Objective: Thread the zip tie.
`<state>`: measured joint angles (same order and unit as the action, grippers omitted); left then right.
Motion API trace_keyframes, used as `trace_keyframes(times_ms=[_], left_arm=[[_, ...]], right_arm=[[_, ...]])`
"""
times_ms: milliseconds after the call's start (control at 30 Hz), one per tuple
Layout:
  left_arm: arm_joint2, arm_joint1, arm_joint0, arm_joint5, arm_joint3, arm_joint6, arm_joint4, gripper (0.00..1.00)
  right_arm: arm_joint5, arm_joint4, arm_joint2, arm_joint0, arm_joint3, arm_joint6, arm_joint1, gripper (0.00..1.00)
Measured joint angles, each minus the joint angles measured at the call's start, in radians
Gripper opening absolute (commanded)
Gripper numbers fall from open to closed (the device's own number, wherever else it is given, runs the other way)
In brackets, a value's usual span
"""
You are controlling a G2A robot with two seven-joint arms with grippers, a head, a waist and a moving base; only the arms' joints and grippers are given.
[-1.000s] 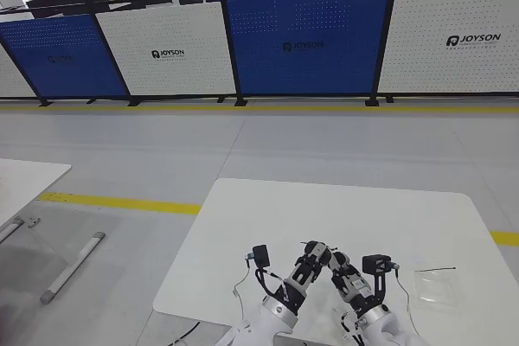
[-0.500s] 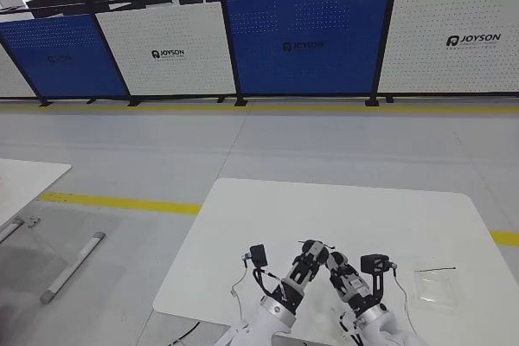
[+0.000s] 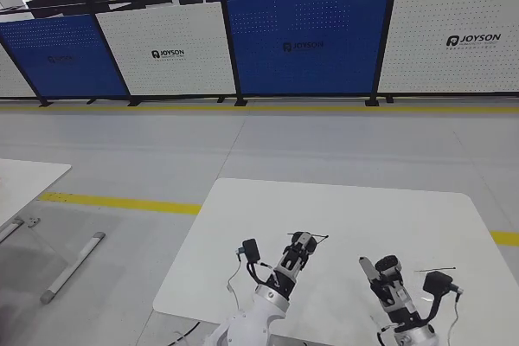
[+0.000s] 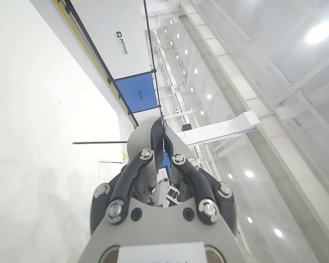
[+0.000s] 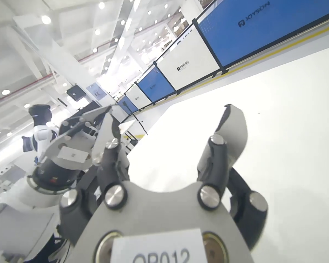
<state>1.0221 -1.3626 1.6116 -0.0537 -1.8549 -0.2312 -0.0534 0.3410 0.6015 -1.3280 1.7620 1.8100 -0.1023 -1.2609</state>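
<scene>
Zip tie (image 3: 309,235): thin black strip, pointed tip, sticking out sideways; left claw (image 4: 162,123) pinched tight on it; right claw (image 5: 170,124) spread wide, well apart from it.

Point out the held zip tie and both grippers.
zip tie (image 4: 98,142): left wrist view, strap sticking out beside the jaws.
left gripper (image 4: 161,123): left wrist view, midway between shut jaws.
right gripper (image 5: 170,112): right wrist view, midway between open jaws.

Wide passage over the table (image 3: 346,208); seemingly a spare tie (image 3: 450,269) at right.
</scene>
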Motion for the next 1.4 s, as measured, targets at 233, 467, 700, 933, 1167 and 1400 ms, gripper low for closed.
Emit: trace_keyframes(times_ms=[233,467,700,933,1167,1400], left_arm=[[-0.001,-0.002,-0.008,0.003,0.018,-0.003,-0.006,0.00],[-0.001,-0.002,-0.008,0.003,0.018,-0.003,-0.006,0.00],[0.004,-0.003,-0.011,0.002,0.022,-0.002,-0.019,0.00],[0.037,-0.004,-0.014,-0.012,0.046,-0.031,-0.057,0.00],[0.053,-0.006,-0.017,-0.018,0.058,-0.044,-0.069,0.00],[0.059,-0.008,-0.015,-0.025,0.063,-0.064,-0.073,0.00]], right_arm=[[-0.001,-0.084,-0.012,0.023,0.024,0.024,0.017,1.00],[-0.001,-0.083,-0.012,0.023,0.024,0.023,0.017,1.00],[-0.006,-0.085,-0.012,0.021,0.023,0.026,0.017,1.00],[-0.002,-0.293,-0.105,0.041,0.061,0.055,0.021,1.00],[-0.048,-0.519,-0.242,0.058,0.074,0.055,0.024,1.00],[-0.121,-0.695,-0.324,0.024,0.035,0.128,0.027,1.00]])
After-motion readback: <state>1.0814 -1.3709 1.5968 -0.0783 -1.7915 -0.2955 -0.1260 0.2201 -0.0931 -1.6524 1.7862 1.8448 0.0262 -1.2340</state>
